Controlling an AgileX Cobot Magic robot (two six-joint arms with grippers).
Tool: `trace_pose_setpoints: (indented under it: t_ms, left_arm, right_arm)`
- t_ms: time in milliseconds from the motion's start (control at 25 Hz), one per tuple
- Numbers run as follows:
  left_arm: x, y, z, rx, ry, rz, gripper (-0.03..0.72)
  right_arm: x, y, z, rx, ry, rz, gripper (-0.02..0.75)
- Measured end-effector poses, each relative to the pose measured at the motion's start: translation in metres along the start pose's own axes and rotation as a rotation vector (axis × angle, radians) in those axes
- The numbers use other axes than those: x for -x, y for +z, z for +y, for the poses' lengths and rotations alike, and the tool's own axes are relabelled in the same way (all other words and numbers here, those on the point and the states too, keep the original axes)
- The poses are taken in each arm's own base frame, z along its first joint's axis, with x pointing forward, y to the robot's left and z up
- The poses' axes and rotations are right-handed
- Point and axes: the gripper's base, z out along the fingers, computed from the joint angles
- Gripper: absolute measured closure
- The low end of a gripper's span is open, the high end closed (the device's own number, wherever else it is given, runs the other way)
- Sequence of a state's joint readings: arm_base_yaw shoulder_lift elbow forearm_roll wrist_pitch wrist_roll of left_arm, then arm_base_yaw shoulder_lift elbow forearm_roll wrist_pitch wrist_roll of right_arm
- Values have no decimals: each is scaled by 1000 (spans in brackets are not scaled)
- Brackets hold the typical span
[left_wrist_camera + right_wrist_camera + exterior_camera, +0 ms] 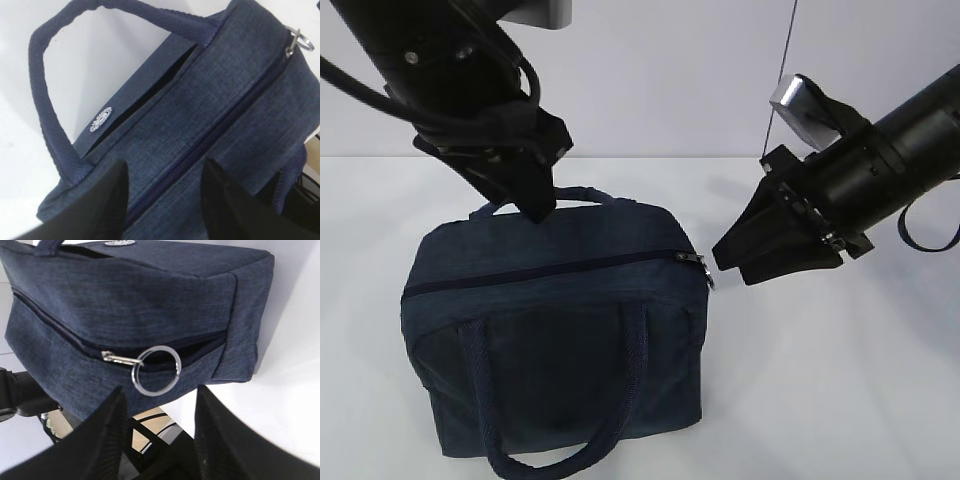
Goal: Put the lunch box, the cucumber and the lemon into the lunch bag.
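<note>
Item: lunch bag (pixel 555 340), dark navy fabric, standing upright on the white table (pixel 840 400) with the near handle (pixel 545 455) drooping forward and the far handle (pixel 47 100) raised behind; top zipper (pixel 550 268) closed along nearly its whole length, with only a small gap showing by the pull in the right wrist view; silver ring pull (pixel 156 370) hanging at the bag's right end. Left gripper (pixel 167 200): jaws about half open, nothing between them, poised over the bag's top at its rear left, straddling the zipper line; whether the tips touch the fabric cannot be told. Right gripper (pixel 160 432): jaws about half open, empty, aimed at the ring pull and just beside it, not yet closed on it. Lunch box, cucumber, lemon: none visible in any view; whether they sit inside the closed bag or lie out of frame cannot be told. Progress, as judged: either early, with the bag about to be unzipped and all three items left to load, or at the finish, with the bag zipped after packing; the pictures do not decide which
</note>
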State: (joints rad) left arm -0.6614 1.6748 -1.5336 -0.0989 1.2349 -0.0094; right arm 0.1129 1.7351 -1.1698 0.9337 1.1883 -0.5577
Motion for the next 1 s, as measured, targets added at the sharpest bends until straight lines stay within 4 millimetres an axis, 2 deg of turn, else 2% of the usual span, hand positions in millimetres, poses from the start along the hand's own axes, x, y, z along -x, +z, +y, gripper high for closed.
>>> trace_pose_setpoints:
  t_ms: [160, 520, 840, 1000]
  left_arm:
    - [0, 0, 0, 0, 0, 0, 351]
    - [0, 0, 0, 0, 0, 0, 351]
    - [0, 0, 0, 0, 0, 0, 351]
    - [0, 0, 0, 0, 0, 0, 351]
  right_arm:
    - [1, 4, -4, 8, 16, 8, 419]
    - [2, 5, -2, 25, -90, -1, 419]
    - [-7, 23, 8, -33, -214, 109, 418]
    - [-7, 28, 11, -57, -238, 110, 418]
